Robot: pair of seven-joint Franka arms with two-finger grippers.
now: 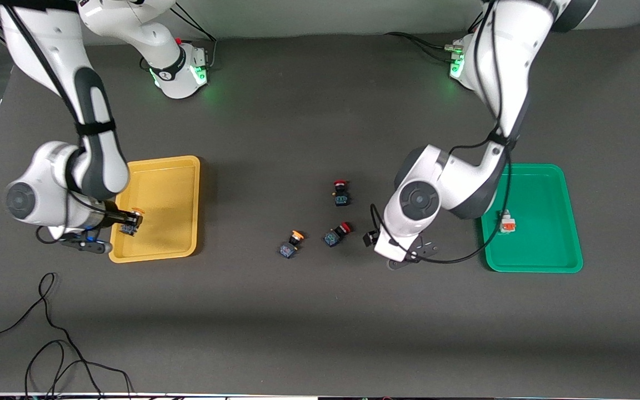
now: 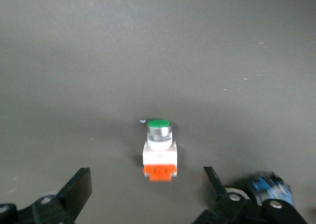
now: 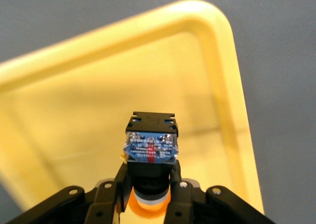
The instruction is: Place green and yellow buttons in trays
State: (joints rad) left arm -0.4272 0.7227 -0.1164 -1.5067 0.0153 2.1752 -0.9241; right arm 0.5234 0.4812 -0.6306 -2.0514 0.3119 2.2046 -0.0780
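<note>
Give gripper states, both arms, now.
Left gripper: open above a green button on the table.
Right gripper: shut on a yellow button, over the yellow tray.

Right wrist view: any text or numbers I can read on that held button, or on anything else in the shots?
Nothing can be quoted.
Held yellow button in the right gripper over the yellow tray: printed lines on its blue end, too blurred to read.
Green button on the table below the open left gripper: no marking shows.
Green tray: no text.
</note>
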